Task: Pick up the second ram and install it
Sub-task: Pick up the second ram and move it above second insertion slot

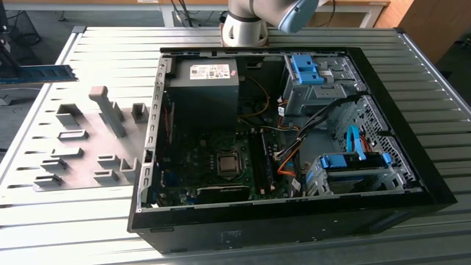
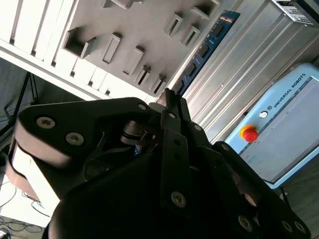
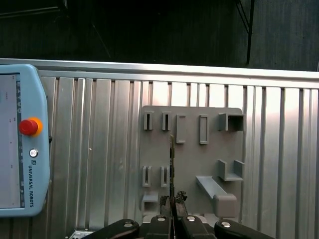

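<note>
The second ram (image 1: 38, 73) is a blue-green stick hanging in the air above the table's far corner, at the exterior view's left edge. My gripper (image 3: 173, 200) is shut on one end of it. The first wrist view shows the stick edge-on (image 3: 172, 162), reaching out from the black fingertips above the grey fixture plate (image 3: 192, 191). The second wrist view has the same stick (image 2: 205, 49) running away from the gripper (image 2: 169, 99), its black chips showing. The open PC case (image 1: 412, 143) lies at the exterior view's right, with long black memory slots (image 1: 262, 161) beside the processor socket.
The grey fixture plate (image 1: 74, 118) with raised blocks lies on the ribbed metal table, on the exterior view's left of the case. A light blue teach pendant (image 3: 15, 144) with a red button rests on the table near the plate. Cables and drive cages fill the case's right side.
</note>
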### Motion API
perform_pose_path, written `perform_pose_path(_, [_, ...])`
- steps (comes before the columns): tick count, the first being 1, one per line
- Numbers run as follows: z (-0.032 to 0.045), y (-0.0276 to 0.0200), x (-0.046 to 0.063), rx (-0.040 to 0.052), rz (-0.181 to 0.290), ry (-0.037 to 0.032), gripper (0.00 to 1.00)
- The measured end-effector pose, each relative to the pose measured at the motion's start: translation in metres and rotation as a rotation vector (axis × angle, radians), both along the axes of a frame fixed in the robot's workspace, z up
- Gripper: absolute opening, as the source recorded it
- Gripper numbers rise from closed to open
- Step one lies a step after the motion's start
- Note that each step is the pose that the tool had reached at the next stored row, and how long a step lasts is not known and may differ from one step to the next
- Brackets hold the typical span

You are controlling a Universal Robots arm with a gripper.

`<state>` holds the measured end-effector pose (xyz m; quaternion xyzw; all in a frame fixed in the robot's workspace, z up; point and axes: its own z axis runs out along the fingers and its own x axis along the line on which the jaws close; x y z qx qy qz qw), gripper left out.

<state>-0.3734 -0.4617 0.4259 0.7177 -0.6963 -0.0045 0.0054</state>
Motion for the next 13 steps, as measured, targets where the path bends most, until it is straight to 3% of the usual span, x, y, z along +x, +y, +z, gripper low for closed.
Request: perform_pose_path(13, [0.0000,0.0000,0.0063,0.0000,0.000,0.0000,0.14])
